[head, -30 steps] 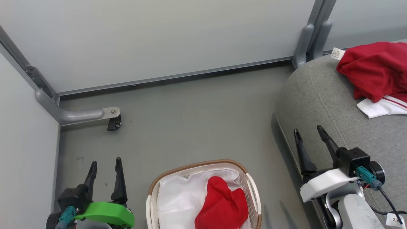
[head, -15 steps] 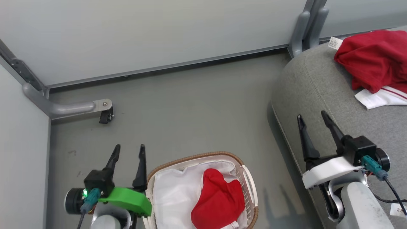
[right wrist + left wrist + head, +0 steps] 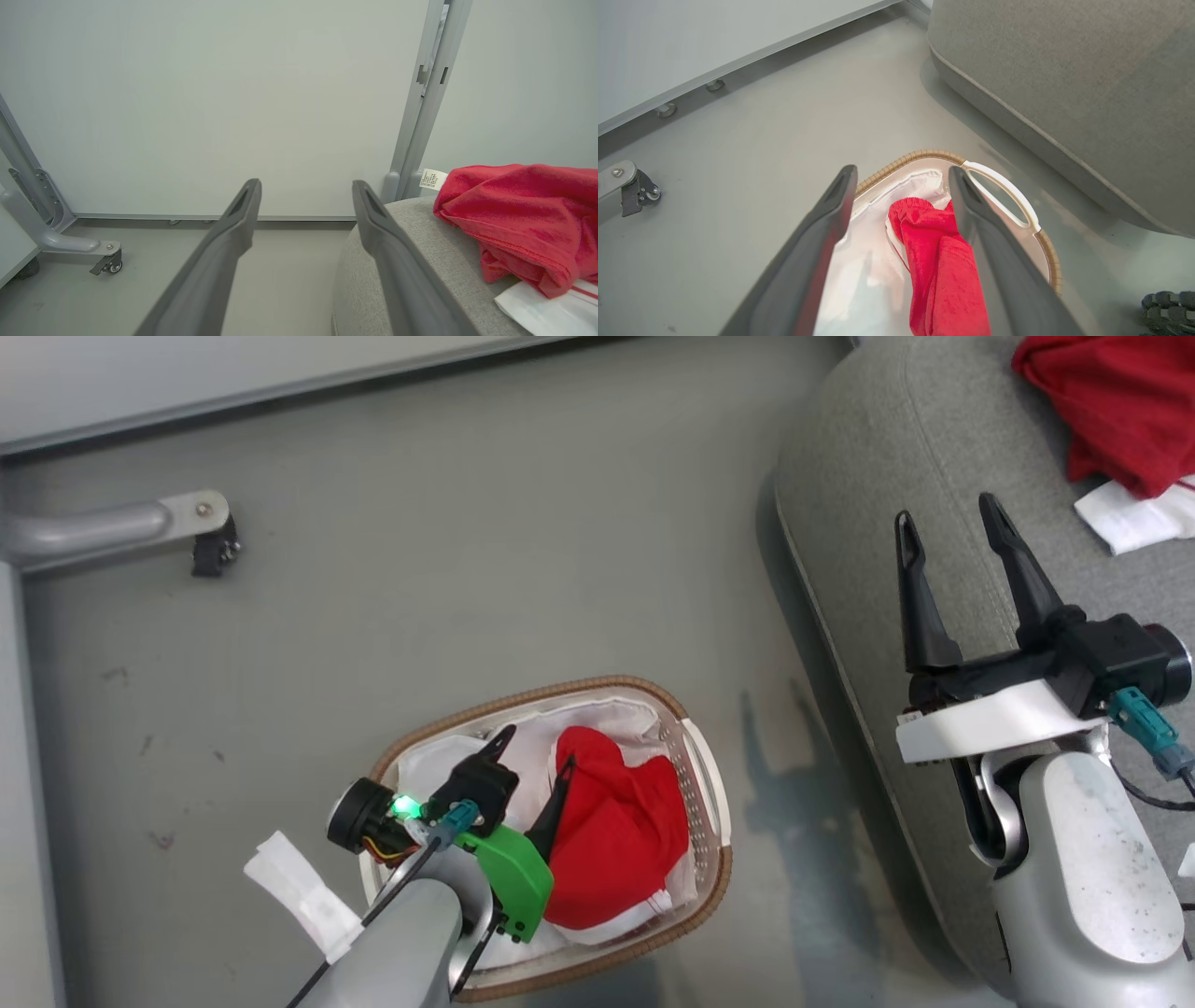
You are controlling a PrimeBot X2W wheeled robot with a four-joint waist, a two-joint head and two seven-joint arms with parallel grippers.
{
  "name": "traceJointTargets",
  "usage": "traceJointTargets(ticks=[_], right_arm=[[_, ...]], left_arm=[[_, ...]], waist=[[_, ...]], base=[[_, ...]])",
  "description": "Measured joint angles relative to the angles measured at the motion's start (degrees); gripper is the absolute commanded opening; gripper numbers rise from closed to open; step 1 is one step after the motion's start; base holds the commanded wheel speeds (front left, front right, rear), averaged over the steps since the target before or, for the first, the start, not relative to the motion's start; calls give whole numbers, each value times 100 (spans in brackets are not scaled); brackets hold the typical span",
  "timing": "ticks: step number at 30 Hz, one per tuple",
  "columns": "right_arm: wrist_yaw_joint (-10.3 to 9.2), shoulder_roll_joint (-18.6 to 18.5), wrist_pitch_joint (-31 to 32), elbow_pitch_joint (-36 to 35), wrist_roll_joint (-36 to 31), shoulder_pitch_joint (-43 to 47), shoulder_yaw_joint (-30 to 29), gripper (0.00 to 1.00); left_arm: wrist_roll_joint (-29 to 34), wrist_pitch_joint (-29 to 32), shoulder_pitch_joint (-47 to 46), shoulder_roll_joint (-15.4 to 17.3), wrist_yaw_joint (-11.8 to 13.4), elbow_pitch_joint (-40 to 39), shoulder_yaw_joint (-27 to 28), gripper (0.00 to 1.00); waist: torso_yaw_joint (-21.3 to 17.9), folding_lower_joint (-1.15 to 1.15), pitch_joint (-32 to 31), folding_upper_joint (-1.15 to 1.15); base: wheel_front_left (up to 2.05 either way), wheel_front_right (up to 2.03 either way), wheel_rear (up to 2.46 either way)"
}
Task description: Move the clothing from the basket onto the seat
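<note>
- I am looking down at the grey floor [image 3: 467, 569], which is taking up most of the head view and is carrying the basket.
- The seat [image 3: 887, 476] is filling the upper right of the head view, with its rounded grey corner and stitched seam facing the basket. The two are standing apart, with bare floor between them.
- The basket [image 3: 523, 693] is sitting on the floor to the left of the seat, and its brown woven rim [image 3: 915, 156] is showing in my left wrist view.
- The white liner [image 3: 448, 765] is lying crumpled across the left half of the basket.
- One piece of the clothing [image 3: 1111, 401] is lying on the seat near its far edge, with a white striped part [image 3: 1134, 518] poking out beneath it.
- A second bundle of red clothing [image 3: 616, 831] is lying in the right half of the basket, on the liner.
- My left gripper [image 3: 538, 749] is hanging over the basket with its jaws spread. One finger is lining up with the left edge of the red bundle [image 3: 943, 261], and I cannot tell whether it is touching the cloth.
- My right gripper [image 3: 947, 511] is hovering above the seat's near corner with its jaws spread wide and nothing between them.
- A grey bracket with a black caster [image 3: 210, 537] is resting on the floor at the upper left, well apart from the basket.
- A small white label [image 3: 433, 178] is sticking out from the clothing on the seat.
</note>
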Motion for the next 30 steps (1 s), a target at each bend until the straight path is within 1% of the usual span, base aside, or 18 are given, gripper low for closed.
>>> traceJointTargets(ticks=[4, 7, 9, 12, 16, 20, 24, 25, 26, 27, 29, 30], right_arm=[[0, 0, 0, -204, 105, -238, 86, 100], [0, -4, 0, -347, 194, -435, 200, 100], [0, -1, -1, -427, 226, -545, 275, 100], [0, -4, 0, -488, 316, -681, 332, 100], [0, -4, 0, -546, 393, -784, 401, 100], [0, -4, 0, -594, 465, -856, 467, 100], [0, -2, 0, -597, 505, -909, 519, 100], [0, -1, 0, -595, 533, -910, 521, 100], [0, -2, 0, -593, 537, -910, 520, 100], [0, -3, 0, -589, 543, -910, 520, 100], [0, -1, 0, -564, 550, -910, 522, 100], [0, -1, 0, -558, 550, -910, 523, 100]], left_arm=[[-138, 29, -446, 9, -1, 733, -701, 100], [-242, 80, -764, 64, -1, 1137, -1102, 100], [-468, 122, -878, 80, -1, 1333, -1326, 100], [-639, 159, -1065, 182, -2, 1494, -1700, 100], [-1017, 167, -1232, 333, -2, 1574, -2079, 100], [-1339, 200, -1377, 498, -2, 1651, -2360, 100], [-1639, 250, -1431, 581, -2, 1668, -2649, 100], [-1697, 249, -1432, 598, -2, 1664, -2728, 84], [-1777, 249, -1436, 620, -2, 1660, -2796, 49], [-1841, 248, -1445, 638, -2, 1659, -2843, 37], [-1968, 250, -1479, 670, -2, 1650, -2985, 0], [-2007, 252, -1491, 673, -2, 1645, -3036, 0]], waist=[[-152, 0, 520, 0], [-271, 0, 910, 0], [-361, 0, 1187, 0], [-490, 0, 1563, 0], [-661, 1, 2027, 0], [-818, 1, 2408, 0], [-989, 1, 2710, 0], [-1037, 1, 2769, 0], [-1084, 1, 2817, 0], [-1121, 1, 2852, 0], [-1200, 1, 2920, 0], [-1226, 1, 2939, 0]], base=[[0, 0, 0], [0, 0, 0], [0, 0, 0], [0, 0, 0], [0, 0, 0], [0, 0, 0], [0, 0, 0], [0, 0, 0], [0, 0, 0], [0, 0, 0], [0, 0, 0], [0, 0, 0]])
